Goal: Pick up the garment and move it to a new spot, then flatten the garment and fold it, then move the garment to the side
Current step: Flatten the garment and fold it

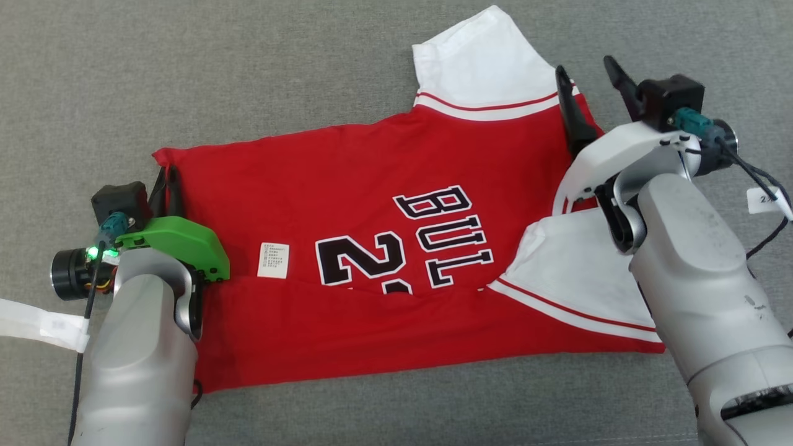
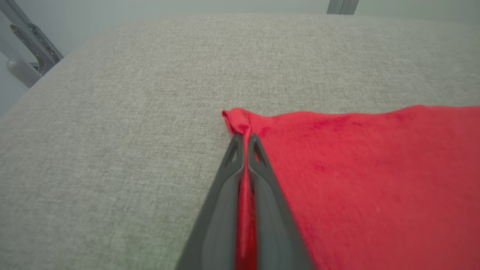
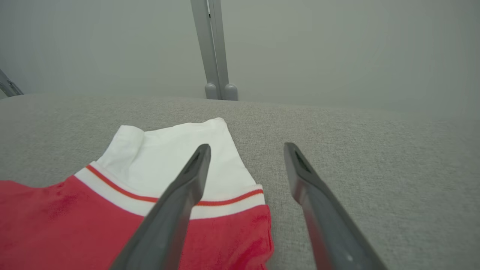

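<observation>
Grey surface [image 1: 310, 62]: left gripper [image 2: 245, 136] pinches garment [image 1: 347, 161] (right gripper [image 3: 247, 146] agape).

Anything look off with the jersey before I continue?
The jersey has its near edge folded up over the number, hiding part of it; the near white sleeve lies folded onto the red body; the far-left corner is bunched in the shut left end effector.
</observation>
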